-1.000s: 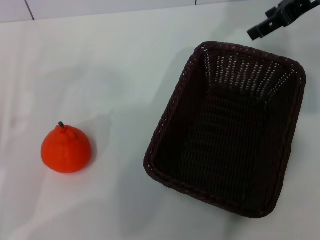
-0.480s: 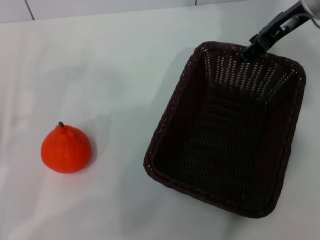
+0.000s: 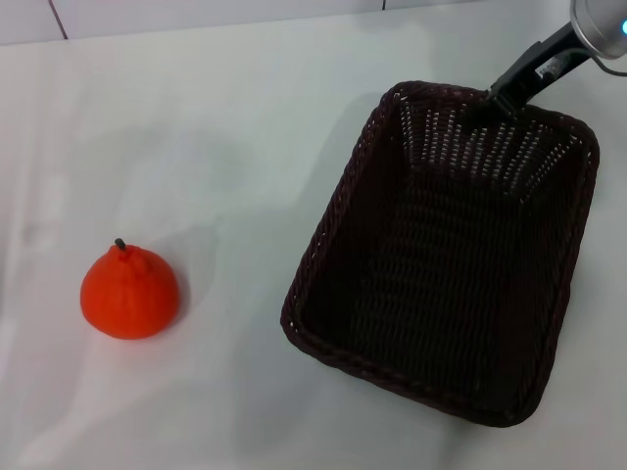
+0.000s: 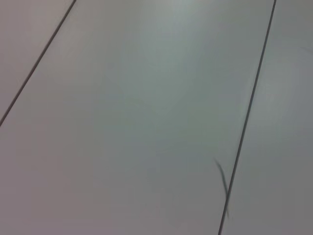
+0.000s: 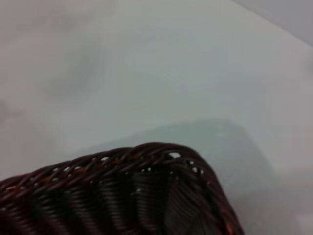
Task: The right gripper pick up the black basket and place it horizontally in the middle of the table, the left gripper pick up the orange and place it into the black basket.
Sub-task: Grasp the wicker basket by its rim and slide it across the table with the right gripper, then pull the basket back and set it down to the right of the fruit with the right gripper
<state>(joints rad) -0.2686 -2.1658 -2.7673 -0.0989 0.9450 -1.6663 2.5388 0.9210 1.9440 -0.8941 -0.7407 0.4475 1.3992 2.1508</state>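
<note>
The black basket lies on the right half of the table, its long side running slantwise from near to far, and it is empty. The orange stands upright on the table at the left, well apart from the basket. My right gripper reaches in from the top right corner and its tip is at the basket's far rim. The right wrist view shows a corner of the basket's braided rim from close up. My left gripper is out of view; its wrist view shows only a grey lined surface.
A grey wall strip with a seam runs along the table's far edge. Bare tabletop lies between the orange and the basket.
My right gripper has come down and inward from above the table's far right corner onto the basket's far rim. The basket and the orange have not moved.
</note>
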